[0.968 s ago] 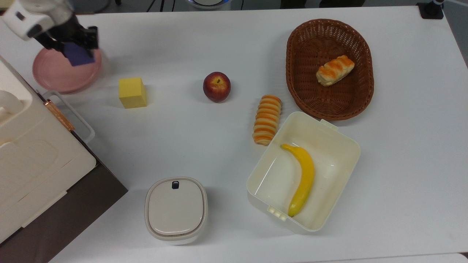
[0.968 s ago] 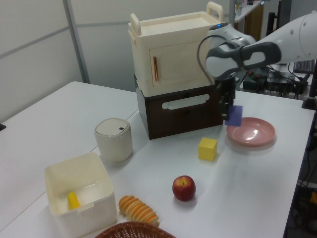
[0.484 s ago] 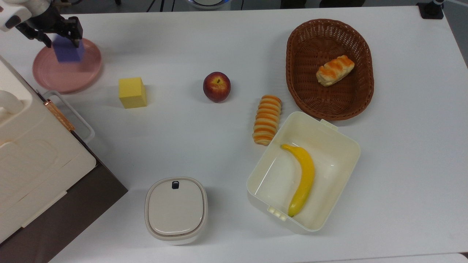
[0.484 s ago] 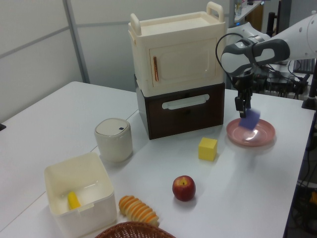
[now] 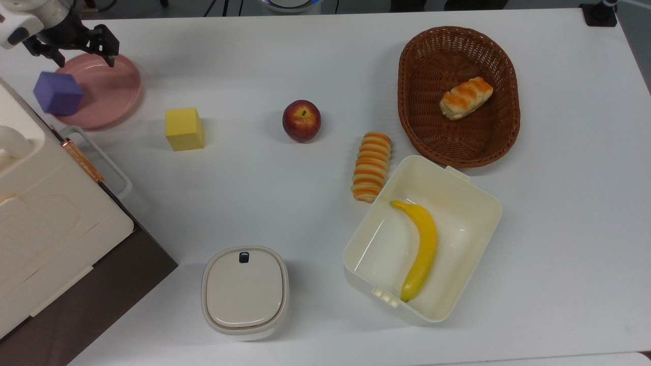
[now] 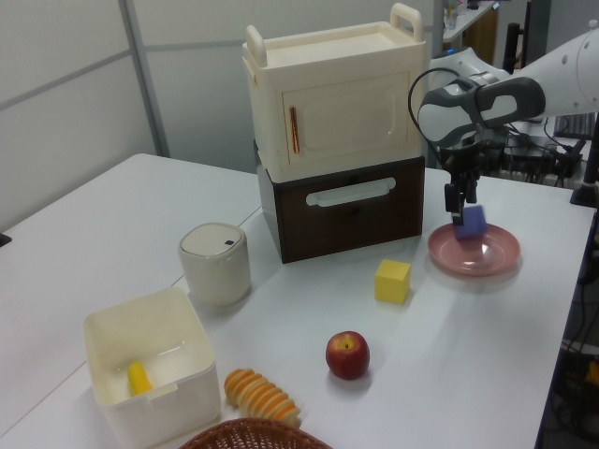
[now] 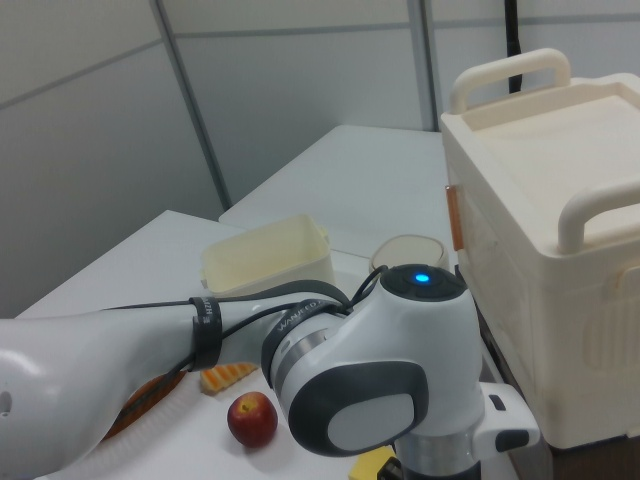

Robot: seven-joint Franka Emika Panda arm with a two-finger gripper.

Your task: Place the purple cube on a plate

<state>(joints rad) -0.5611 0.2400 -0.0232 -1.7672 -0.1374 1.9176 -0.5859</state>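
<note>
The purple cube [image 5: 57, 93] lies free at the left edge of the pink plate [image 5: 104, 91] in the top view, tilted on a corner. My gripper [image 5: 85, 57] hangs open just above the plate's far rim, with nothing between its fingers. In the left view the purple cube [image 6: 471, 223] sits on the far side of the plate [image 6: 477, 254], directly under the gripper [image 6: 460, 200]. The right view has my arm's white and grey wrist filling the foreground.
A yellow cube [image 5: 184, 128] stands right of the plate in the top view, then an apple [image 5: 301, 120], a striped bread roll [image 5: 372, 166], a wicker basket [image 5: 457, 147], a cream box [image 5: 473, 203] holding a banana, and a lidded canister [image 5: 244, 291]. A cream and brown cabinet [image 5: 46, 229] borders the plate.
The gripper carried the cube over the plate, then opened and let it go. The cube dropped toward the top view's left onto the plate's edge.
</note>
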